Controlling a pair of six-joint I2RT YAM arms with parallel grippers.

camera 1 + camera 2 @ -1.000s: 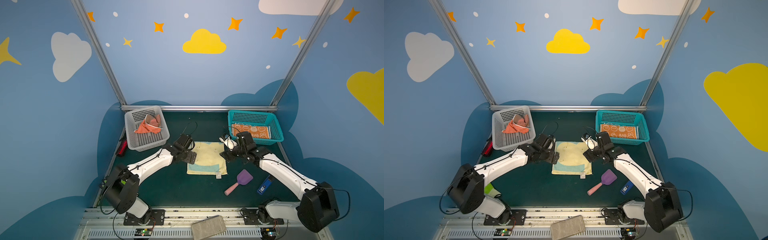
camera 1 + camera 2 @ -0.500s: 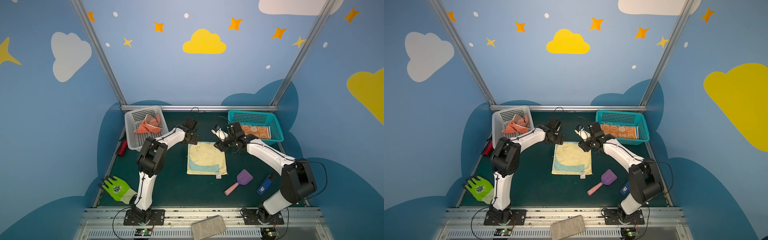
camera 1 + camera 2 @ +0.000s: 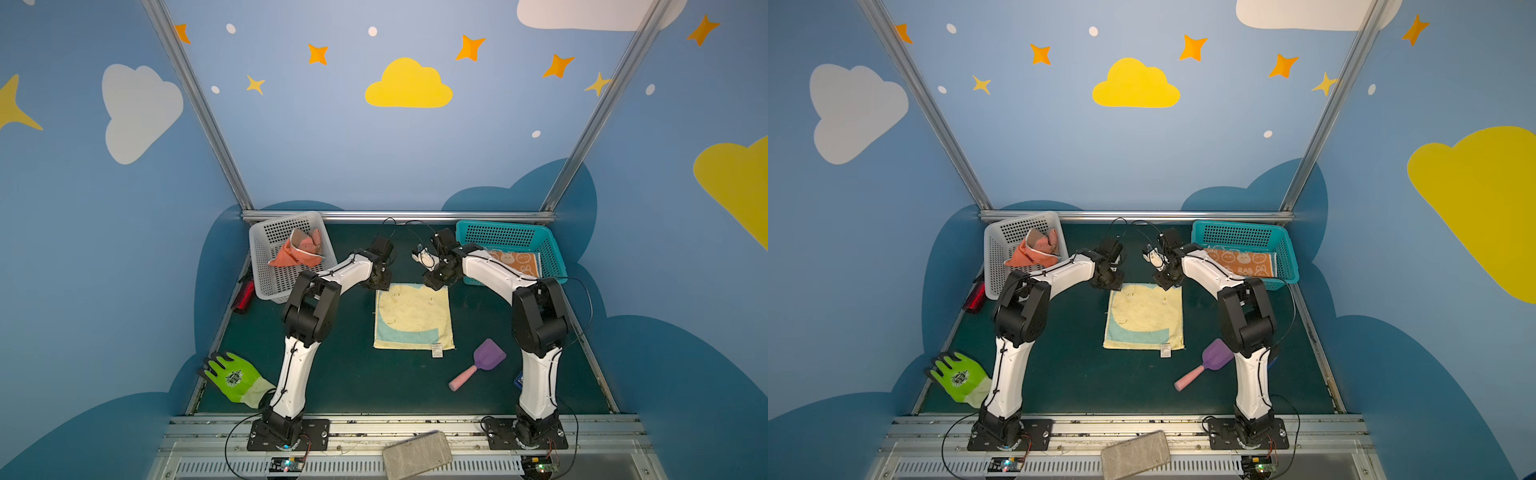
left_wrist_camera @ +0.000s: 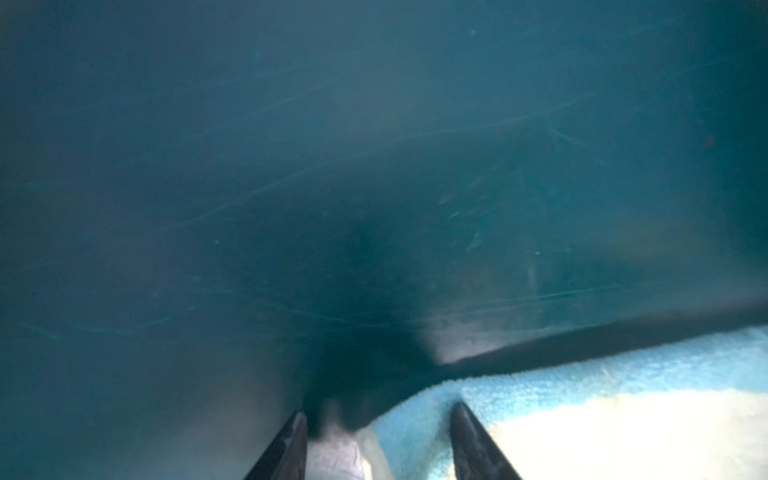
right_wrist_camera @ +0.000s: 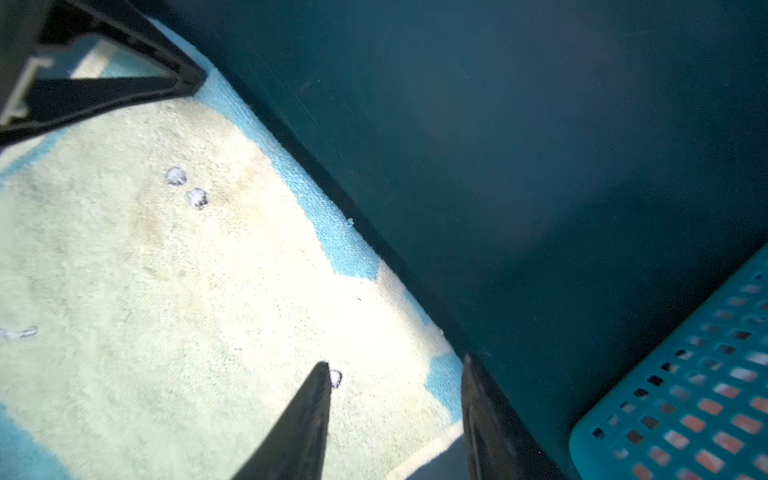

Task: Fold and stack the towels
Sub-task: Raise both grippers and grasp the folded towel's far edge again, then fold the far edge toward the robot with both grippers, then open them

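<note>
A pale yellow towel (image 3: 411, 316) with a blue band lies flat and unfolded in the middle of the dark green desk (image 3: 353, 374), its white label at the near right corner. Both arms reach to its far edge. The left gripper (image 3: 380, 286) is down at the towel's far left corner. In the left wrist view its two dark fingers (image 4: 286, 449) stand apart, with the blue-edged corner of the cloth lying between them; they are not clamped on it. The right gripper (image 3: 434, 282) is down at the far right corner. In the right wrist view its fingers (image 5: 303, 424) are likewise spread, astride that corner, and the cloth lies flat between them.

At the far left corner of the desk stands a grey perforated basket (image 3: 266, 266) holding a crumpled salmon towel (image 3: 297, 253). At the far right corner a teal basket (image 3: 494, 237) holds an orange towel (image 3: 1241, 262) printed with white rabbits, lying flat on its floor.

A lime-green work glove (image 3: 232, 376) lies at the near left corner, partly over the desk's edge. A purple scoop with a pink handle (image 3: 482, 365) lies near the towel's near right corner, apart from it. A red object (image 3: 245, 297) sits at the left edge beside the grey basket; I cannot tell what it is.
</note>
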